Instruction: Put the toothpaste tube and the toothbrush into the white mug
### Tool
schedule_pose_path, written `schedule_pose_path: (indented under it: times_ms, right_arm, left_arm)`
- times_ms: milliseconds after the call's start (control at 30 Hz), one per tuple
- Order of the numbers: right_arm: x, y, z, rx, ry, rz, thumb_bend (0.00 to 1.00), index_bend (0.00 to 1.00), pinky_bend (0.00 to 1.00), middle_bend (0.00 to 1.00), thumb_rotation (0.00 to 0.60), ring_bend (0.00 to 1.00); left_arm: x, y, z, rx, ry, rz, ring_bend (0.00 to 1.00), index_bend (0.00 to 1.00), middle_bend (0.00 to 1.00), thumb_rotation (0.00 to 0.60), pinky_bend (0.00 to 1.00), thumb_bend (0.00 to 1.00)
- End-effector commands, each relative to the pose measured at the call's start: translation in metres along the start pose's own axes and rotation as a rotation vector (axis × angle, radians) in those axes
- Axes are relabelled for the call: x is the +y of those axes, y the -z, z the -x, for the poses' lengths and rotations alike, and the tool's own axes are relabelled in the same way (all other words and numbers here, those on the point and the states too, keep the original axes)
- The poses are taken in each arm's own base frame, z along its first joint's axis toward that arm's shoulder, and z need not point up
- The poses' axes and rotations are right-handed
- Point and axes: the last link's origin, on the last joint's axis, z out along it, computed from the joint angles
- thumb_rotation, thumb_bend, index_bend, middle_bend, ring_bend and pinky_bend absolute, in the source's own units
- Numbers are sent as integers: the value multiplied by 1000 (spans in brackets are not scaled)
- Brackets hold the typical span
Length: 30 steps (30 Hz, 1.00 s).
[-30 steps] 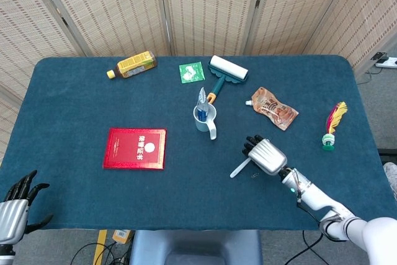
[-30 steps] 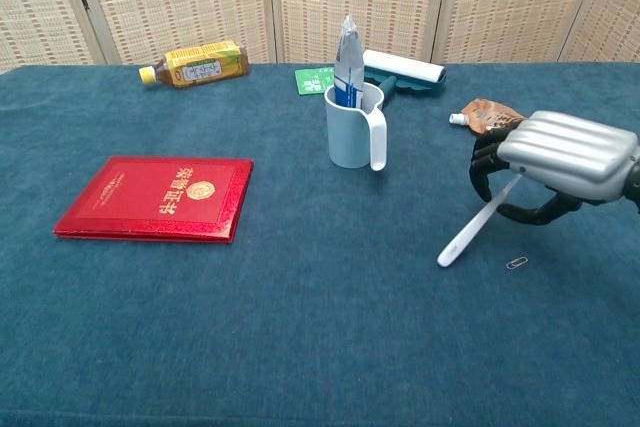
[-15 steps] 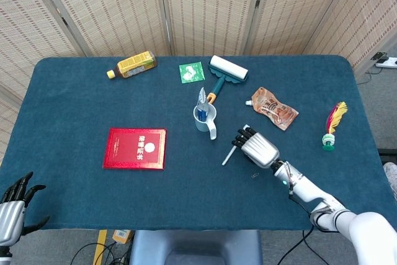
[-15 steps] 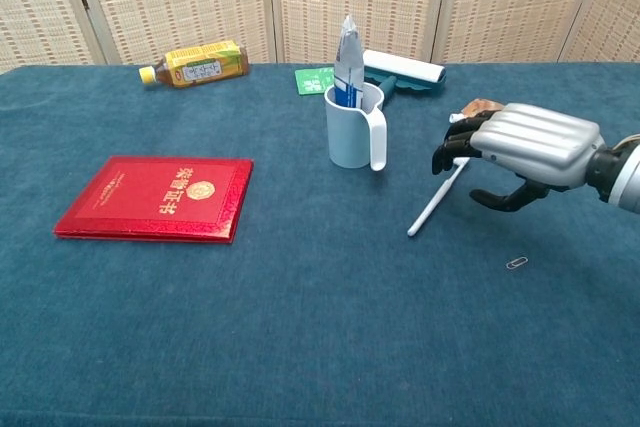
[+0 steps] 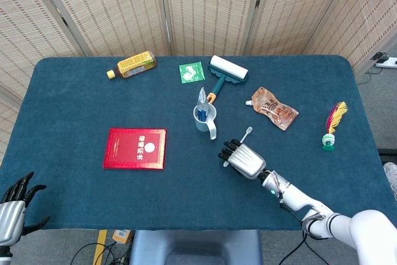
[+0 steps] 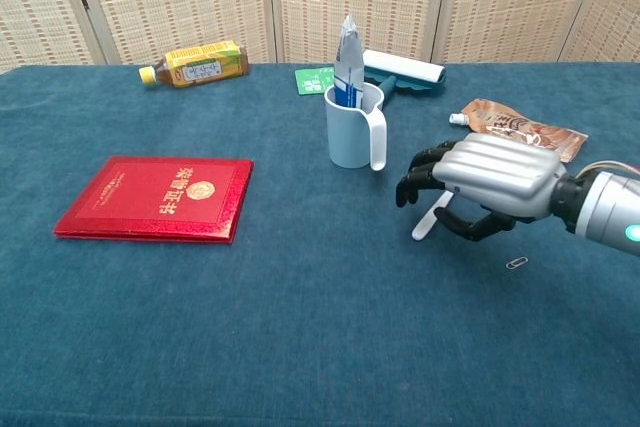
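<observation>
**Toothbrush on the table under the right hand**

Moved leftward since the earlier frames, the right robot hand [image 5: 242,158] now sits just right of centre, over the slim white plastic toothbrush [image 5: 242,138] near the white ceramic mug [image 6: 354,129]. A blue-and-silver toothpaste tube [image 6: 346,59] stands upright inside the mug. At lower left, off the blue cloth table [image 5: 74,110], the left robot hand [image 5: 13,200] has its fingers spread, holding nothing.

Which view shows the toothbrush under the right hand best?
The head view: the toothbrush shows from its bristle end near the white mug down to the right hand, which is over it. In the chest view only a short white piece shows below the fingers; the hand hides the rest.
</observation>
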Motion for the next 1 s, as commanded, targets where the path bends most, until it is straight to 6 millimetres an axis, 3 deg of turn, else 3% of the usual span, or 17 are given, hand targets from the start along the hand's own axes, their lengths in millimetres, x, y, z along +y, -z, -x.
schedule_pose_path:
  times_ms: [33,200,633,833,1000]
  right_arm:
    - [-3,-3,3,-11,3,-3,583,299,255,349,600,180]
    - [-5,2,8,-22,6,-6,584,299,255,366,600,180]
    - [12,50,18,-53,17,43,585,299,255,390,600,180]
    - [35,74,20,-86,31,123,586,299,255,395,600,180]
    - [55,81,20,-103,41,203,586,299,255,395,600,180]
  left_arm:
    - [-1,1,0,1,1,-4,62,277,45,600,146,228]
    - [-4,2,0,0,1,-11,62,277,45,600,146,229]
    - [-3,-1,1,1,8,1,62,277,45,600,146,229]
    - [-1,-1,2,0,8,7,62,277,45,600,146,229]
    - [-2,0,2,-4,6,4,63,277,45,600,146,229]
